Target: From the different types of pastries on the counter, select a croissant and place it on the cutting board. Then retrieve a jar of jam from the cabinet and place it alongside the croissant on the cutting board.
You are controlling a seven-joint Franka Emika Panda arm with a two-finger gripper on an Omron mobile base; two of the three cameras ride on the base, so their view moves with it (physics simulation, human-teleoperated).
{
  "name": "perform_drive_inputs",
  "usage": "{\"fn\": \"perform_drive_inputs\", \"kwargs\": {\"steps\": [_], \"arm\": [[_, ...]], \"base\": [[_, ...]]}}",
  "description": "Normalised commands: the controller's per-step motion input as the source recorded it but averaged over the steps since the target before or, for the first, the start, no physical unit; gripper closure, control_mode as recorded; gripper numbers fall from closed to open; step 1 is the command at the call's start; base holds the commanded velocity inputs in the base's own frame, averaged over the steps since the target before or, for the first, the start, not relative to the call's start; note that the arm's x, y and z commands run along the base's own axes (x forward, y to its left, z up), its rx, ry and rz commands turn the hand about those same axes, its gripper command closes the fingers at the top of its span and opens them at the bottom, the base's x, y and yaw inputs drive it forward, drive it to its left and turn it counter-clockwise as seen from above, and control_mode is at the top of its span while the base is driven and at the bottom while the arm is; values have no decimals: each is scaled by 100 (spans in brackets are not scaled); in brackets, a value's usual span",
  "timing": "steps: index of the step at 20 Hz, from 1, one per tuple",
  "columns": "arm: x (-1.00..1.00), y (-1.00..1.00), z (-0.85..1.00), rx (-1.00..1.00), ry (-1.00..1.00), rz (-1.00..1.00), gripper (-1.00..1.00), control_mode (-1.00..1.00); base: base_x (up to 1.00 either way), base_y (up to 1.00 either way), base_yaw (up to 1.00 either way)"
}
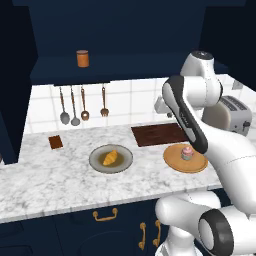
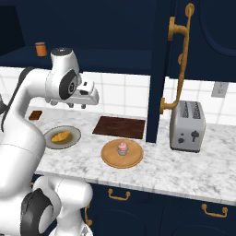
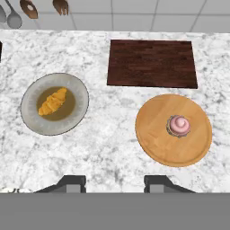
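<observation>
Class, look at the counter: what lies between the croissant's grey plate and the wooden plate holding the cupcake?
Only bare marbled counter lies between the grey plate and the wooden plate, seen in the hand view.

i see the golden croissant [image 3: 53, 101] lying on a grey plate [image 3: 31, 121] on the marbled counter [image 3: 103, 152]. the dark cutting board [image 3: 152, 63] sits bare nearby. the orange-brown jar of jam [image 1: 83, 58] stands upright in the navy cabinet [image 1: 115, 30] recess.

Both base views look forward and down from behind the arm, left and right, sharing the desk [image 1: 60, 180] and cutting board [image 1: 159, 134]; the hand view looks straight down from above.
</observation>
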Motion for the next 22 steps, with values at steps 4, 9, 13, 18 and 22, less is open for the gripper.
{"fn": "perform_drive_inputs", "kwargs": {"steps": [4,9,13,18,22], "arm": [[0,29,-8,0,0,0,-100,-100],[4,88,-6,0,0,-16,-100,-100],[7,61,-9,-1,0,-27,-100,-100],[18,52,-36,0,4,-21,-100,-100],[20,51,-64,9,21,-8,-100,-100]], "base": [[0,0,0],[0,0,0],[0,0,0],[0,0,0],[0,0,0]]}}
